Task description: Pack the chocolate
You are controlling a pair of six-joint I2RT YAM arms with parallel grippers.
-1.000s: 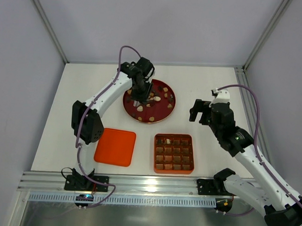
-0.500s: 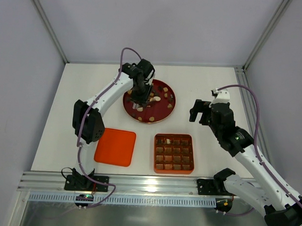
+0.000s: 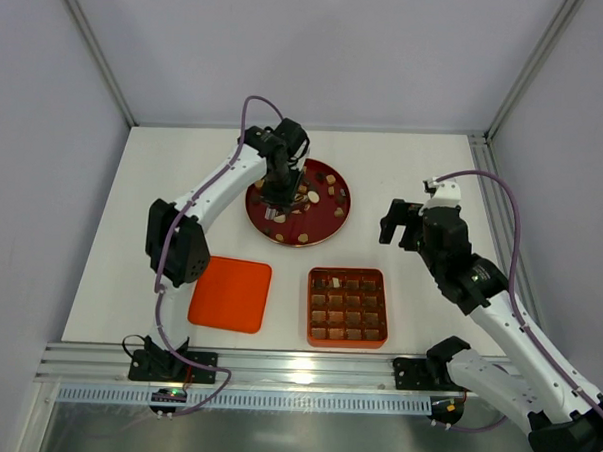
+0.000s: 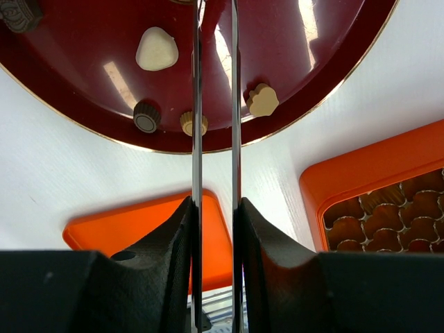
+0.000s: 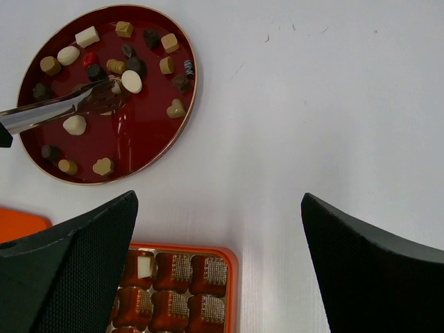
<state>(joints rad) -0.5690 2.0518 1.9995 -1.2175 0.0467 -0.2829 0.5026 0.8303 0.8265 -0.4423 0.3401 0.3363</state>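
The left gripper (image 4: 215, 222) was seen clenched on a pair of thin metal tongs (image 4: 195, 104), whose blades were held narrowly apart and stretched out over a round dark red plate (image 5: 142, 139) at the far middle of the white table (image 3: 404, 170). The chocolate (image 5: 131, 81) was scattered over that plate as cream, caramel and dark pieces. The tong tips were placed just beside a cream oval piece, though whether anything was caught between them could not be told. Near of the plate, an orange-red gridded tray (image 3: 349, 273) was lined with brown paper cups, and one cream piece was seen in a cell of its far row. A flat orange-red lid (image 3: 230, 294) was laid on the table to the left of the tray, apart from it. The right gripper (image 5: 218, 208) was held released, its fingers spread wide with nothing between them, above the table to the right of the plate.
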